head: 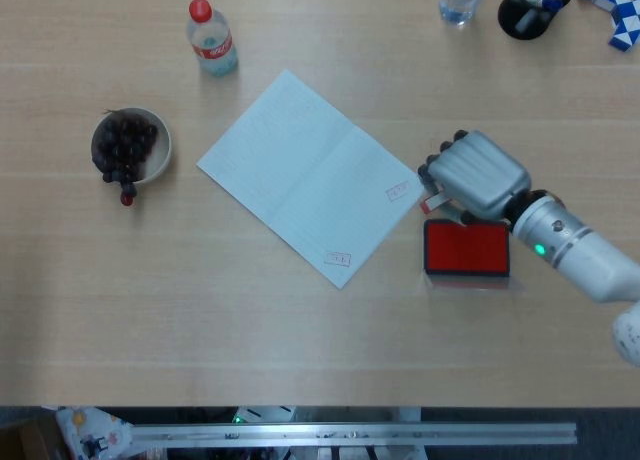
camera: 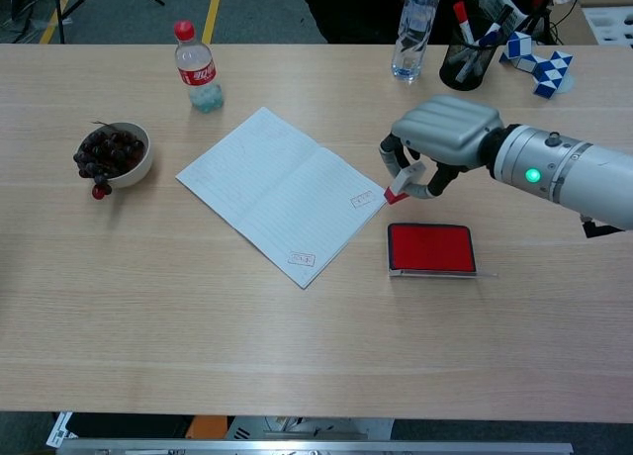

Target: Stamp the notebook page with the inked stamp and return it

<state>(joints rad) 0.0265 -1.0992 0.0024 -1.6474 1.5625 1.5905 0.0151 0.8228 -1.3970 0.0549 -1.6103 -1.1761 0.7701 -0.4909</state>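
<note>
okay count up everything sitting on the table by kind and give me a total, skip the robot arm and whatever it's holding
Bottles: 2, red-capped bottle and clear bottle
Notebooks: 1, open notebook
Ink pads: 1, red ink pad
Fruit bowls: 1, bowl of dark fruit
Pen cups: 1, black pen cup
Twist puzzles: 1, blue and white puzzle
Total: 7

A light wooden table (camera: pixel 297 356) stands on grey floor (camera: pixel 247 10) with a yellow line (camera: pixel 211 15).

Two bottles (camera: pixel 196 66) (camera: pixel 412 32), one bowl of grapes (camera: pixel 114 155), one notebook (camera: pixel 282 192) left of the hand (camera: pixel 438 138), one ink pad (camera: pixel 431 248) below it, one stamp (camera: pixel 402 186) in the hand, one pen cup (camera: pixel 468 61).
</note>
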